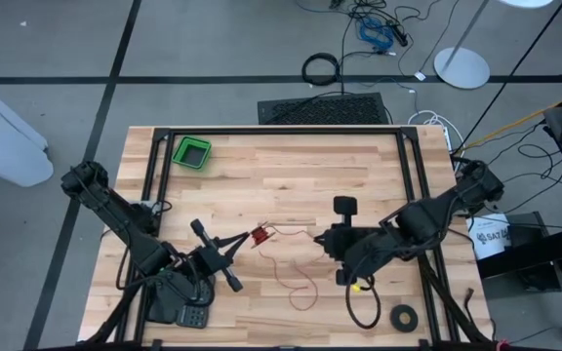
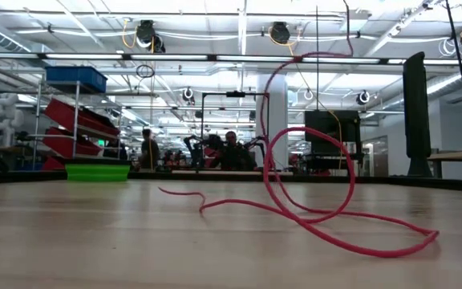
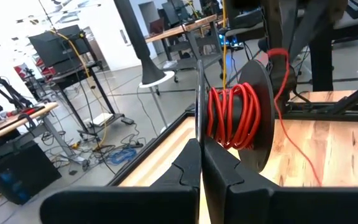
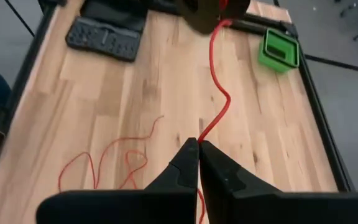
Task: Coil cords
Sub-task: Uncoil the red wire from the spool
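The cord is thin and red, and it lies partly loose on the wooden table. In the high view its slack part wanders in loops from the table's centre toward 6 o'clock, and one wavy stretch runs across the middle between the two arms. In the low view the same cord rises in tall loops off the boards and trails away to both sides.

The left claw sits toward 8 o'clock of the table. Its fingers are pressed together on the thin edge of a dark spool, held upright, with several turns of the red cord wound around its core. In the high view that wound part shows as a small red patch just beyond the claw's tip.

The right claw sits toward 4 o'clock, its tip facing the left one across the table's middle. Its fingers are pressed together and pinch the cord where it runs slack toward the spool.

A green bin stands near the table's 11 o'clock corner. A flat black tape ring lies near the 5 o'clock corner, beside a thick black cable loop at about 5 o'clock.
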